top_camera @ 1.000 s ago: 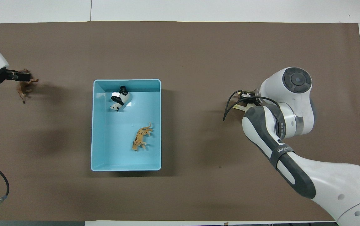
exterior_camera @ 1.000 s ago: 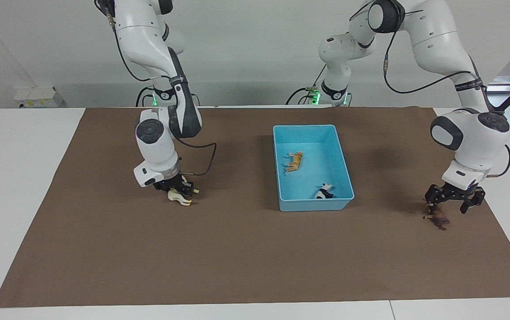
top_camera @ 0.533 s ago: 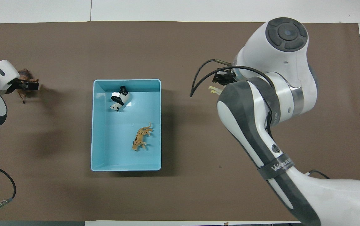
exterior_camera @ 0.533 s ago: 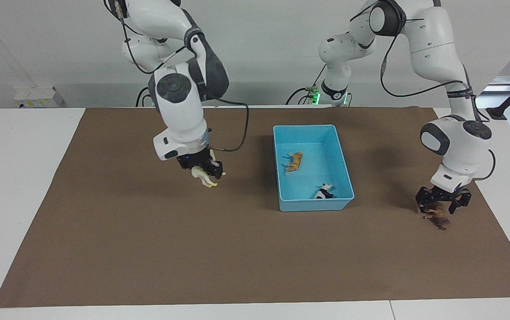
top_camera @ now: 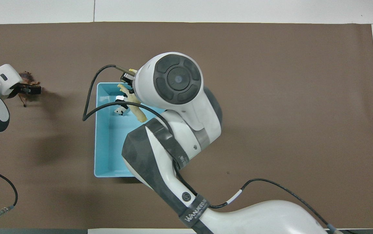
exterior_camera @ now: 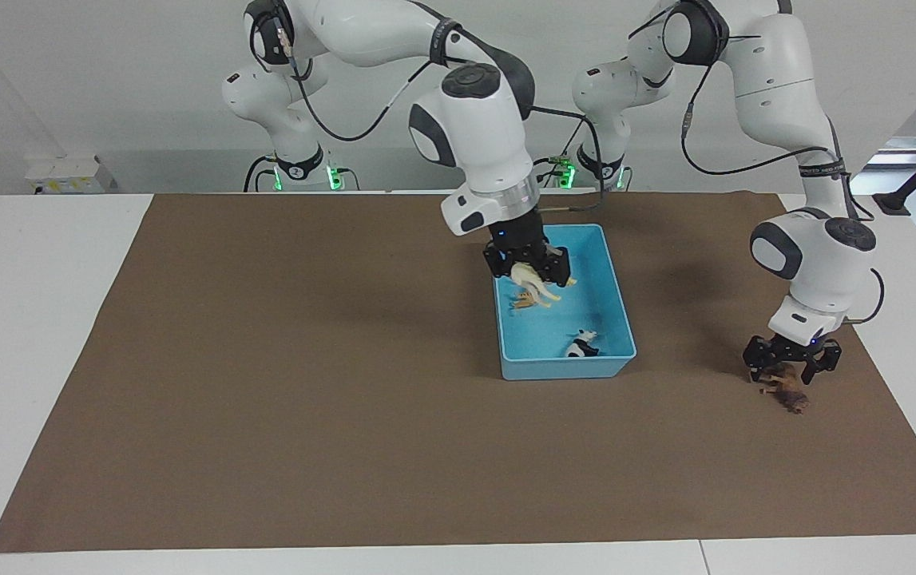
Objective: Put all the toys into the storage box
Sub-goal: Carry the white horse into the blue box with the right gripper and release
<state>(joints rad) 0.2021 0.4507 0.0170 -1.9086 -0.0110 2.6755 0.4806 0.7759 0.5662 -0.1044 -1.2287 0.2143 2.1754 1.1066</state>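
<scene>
Facing view | right gripper clamps cream horse over storage box | lower before release | left gripper wide astride brown animal

A white table carries a brown mat bearing a blue storage box and a brown figurine.

A white table carries a large brown mat that covers most of its top. At the back stands a plain pale wall, evenly lit. A small white box, maybe a socket strip, sits near it.
</scene>
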